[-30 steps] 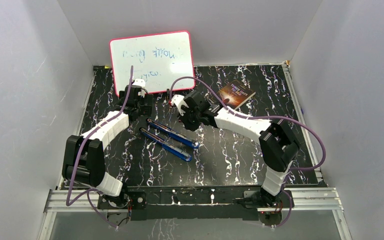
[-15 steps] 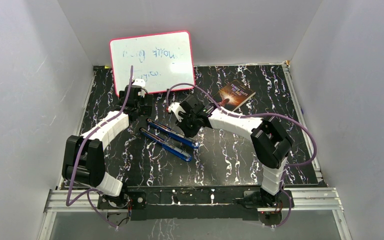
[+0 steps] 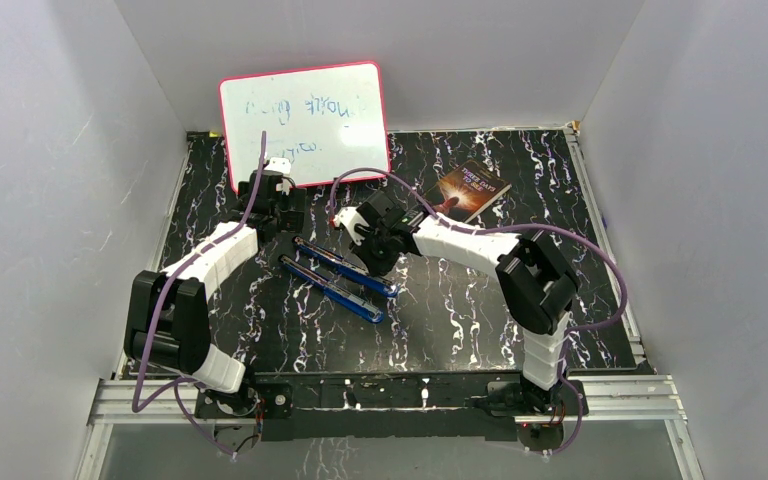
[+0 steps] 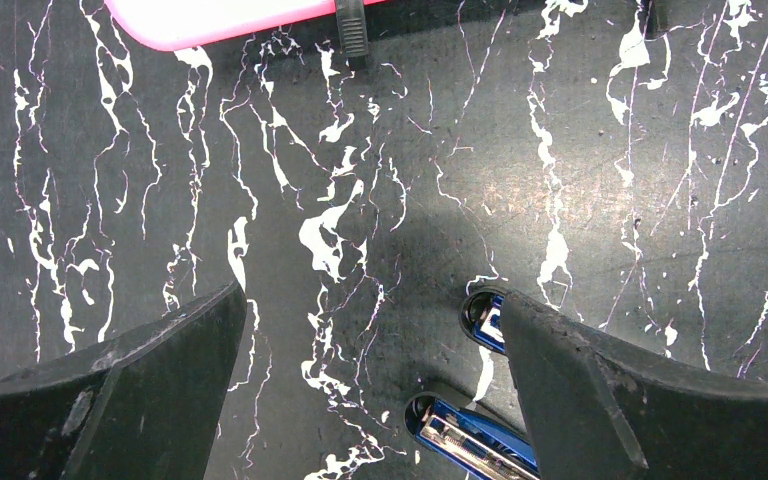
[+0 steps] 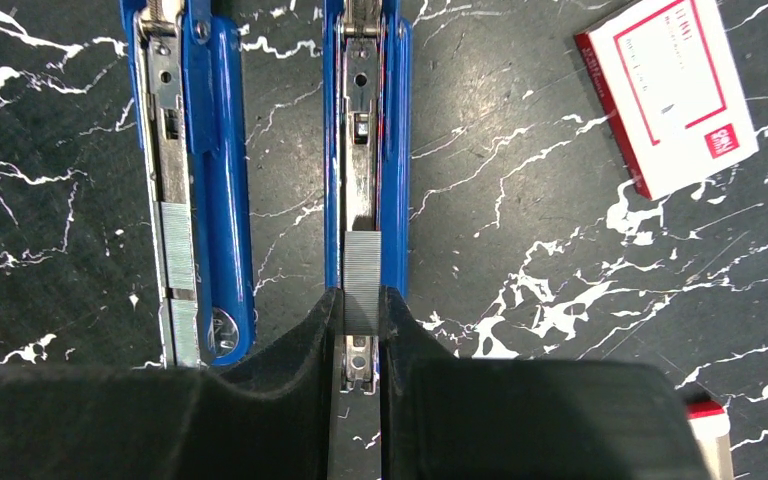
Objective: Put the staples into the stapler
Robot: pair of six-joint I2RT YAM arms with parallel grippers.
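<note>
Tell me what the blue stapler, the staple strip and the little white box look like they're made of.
Stapler: glossy blue shell, either painted metal or plastic, can't tell which; bare silvery metal channel inside.
Staple strip: grey metal, finely ribbed, with a dull sheen.
White box: probably printed cardboard, matte, with crisp folded edges and a red border.

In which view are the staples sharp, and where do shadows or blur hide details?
Right wrist view: the staples, gripped in the right claw, are sharp, ridges visible; the claw is a dark featureless mass. Left wrist view: the open left claw shades the mat. Top view: evenly lit, staples too small to see.
</note>
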